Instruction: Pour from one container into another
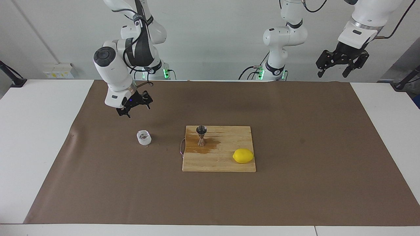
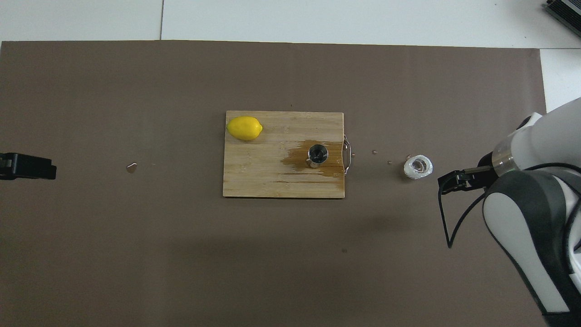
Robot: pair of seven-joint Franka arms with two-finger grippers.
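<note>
The squat clear glass cup (image 1: 144, 137) (image 2: 418, 167) stands upright on the brown mat, toward the right arm's end of the table, with nothing touching it. The steel jigger (image 1: 201, 135) (image 2: 317, 155) stands upright on the wooden cutting board (image 1: 226, 165) (image 2: 254, 177), in a dark wet patch. My right gripper (image 1: 135, 108) (image 2: 447, 185) hangs open and empty in the air, over the mat beside the cup and clear of it. My left gripper (image 1: 332, 73) (image 2: 27, 166) waits open and high over the left arm's end of the table.
A yellow lemon (image 1: 243, 155) (image 2: 244, 128) lies on the board's corner, farther from the robots than the jigger. A few small drops (image 2: 381, 157) dot the mat between board and cup. Another wet spot (image 2: 131, 167) lies toward the left arm's end.
</note>
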